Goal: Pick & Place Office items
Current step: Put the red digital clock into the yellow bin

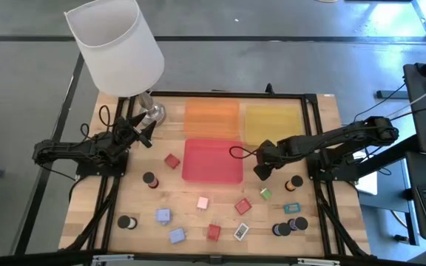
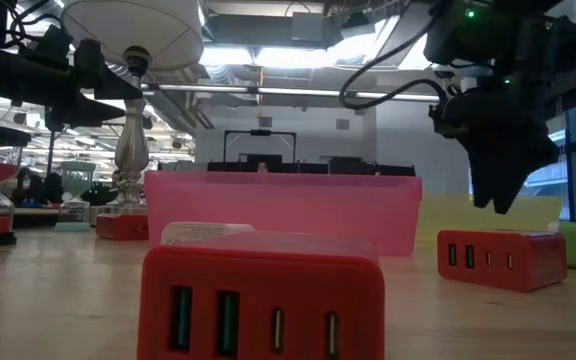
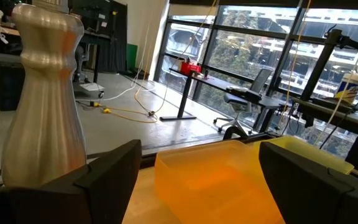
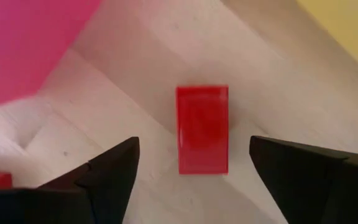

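The right tool (image 4: 191, 171) hung just above the counter (image 1: 198, 222), beside the red tray's (image 1: 211, 159) right edge, fingers spread wide and holding nothing. Directly beneath it, centred between the two fingers, lay a small red block (image 4: 202, 129) flat on the wood, its long axis running across the line between the fingers, so a straight descent looked enough. The left tool (image 1: 140, 134) waited open and empty by the lamp base (image 1: 152, 112), much farther off.
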Robot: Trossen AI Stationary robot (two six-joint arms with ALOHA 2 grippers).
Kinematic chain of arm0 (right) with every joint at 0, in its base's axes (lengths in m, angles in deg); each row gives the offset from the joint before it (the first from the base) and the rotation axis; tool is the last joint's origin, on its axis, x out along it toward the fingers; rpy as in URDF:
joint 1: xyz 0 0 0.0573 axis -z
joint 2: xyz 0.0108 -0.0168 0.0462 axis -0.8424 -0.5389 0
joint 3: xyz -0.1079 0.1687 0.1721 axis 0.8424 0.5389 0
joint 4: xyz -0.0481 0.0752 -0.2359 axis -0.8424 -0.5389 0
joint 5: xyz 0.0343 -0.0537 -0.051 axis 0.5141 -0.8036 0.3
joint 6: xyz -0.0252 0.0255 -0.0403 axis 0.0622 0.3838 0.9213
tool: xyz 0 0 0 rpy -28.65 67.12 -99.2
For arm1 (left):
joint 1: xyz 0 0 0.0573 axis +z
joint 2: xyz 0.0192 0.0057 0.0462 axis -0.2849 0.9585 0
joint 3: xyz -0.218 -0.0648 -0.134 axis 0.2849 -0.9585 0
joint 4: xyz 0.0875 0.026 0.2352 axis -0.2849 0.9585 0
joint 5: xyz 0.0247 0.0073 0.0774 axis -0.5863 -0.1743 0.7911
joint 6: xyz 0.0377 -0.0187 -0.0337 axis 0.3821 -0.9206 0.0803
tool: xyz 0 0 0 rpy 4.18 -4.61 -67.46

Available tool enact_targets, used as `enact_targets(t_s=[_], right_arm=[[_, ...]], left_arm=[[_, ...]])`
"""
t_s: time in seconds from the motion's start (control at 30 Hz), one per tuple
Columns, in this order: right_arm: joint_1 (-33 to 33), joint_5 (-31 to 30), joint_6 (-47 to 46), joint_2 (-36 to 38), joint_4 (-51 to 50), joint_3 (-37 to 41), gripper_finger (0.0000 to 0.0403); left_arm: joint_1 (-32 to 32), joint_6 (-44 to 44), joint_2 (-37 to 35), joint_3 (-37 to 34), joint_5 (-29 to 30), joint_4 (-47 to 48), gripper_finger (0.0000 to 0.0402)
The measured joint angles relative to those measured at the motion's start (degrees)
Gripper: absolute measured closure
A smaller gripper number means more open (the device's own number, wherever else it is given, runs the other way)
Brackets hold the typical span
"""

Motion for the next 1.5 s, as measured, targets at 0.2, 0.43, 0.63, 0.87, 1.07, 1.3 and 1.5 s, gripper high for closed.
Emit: enact_targets(t_s=[0.2,0.43,0.63,0.87,1.07,1.3,1.5], right_arm=[[-1.8,-5.7,0.0,0.0,2.0,0.0,0.0097],[-3.7,-5.7,-0.2,0.0,2.1,0.0,0.0109],[-5.2,-7.9,-3.3,-1.1,2.8,0.7,0.0113],[-5.6,-9.1,-3.1,-5.7,3.6,1.3,0.0113],[-5.6,-7.1,-2.9,-10.4,4.9,1.3,0.0113],[-5.6,-6.9,-3.1,-11.4,5.4,1.1,0.0123],[-5.6,-6.7,-3.2,-11.5,5.8,1.1,0.0169]], left_arm=[[0.0,0.0,0.0,0.0,0.0,0.0,0.0080],[0.0,0.0,0.0,0.0,0.0,0.0,0.0080],[0.0,0.0,0.0,0.0,0.0,0.0,0.0080],[0.0,0.0,0.0,0.0,0.0,0.0,0.0080],[0.0,0.0,0.0,0.0,0.0,0.0,0.0080],[0.0,0.0,0.0,0.0,0.0,0.0,0.0080],[0.0,0.0,0.0,0.0,0.0,0.0,0.0080]])
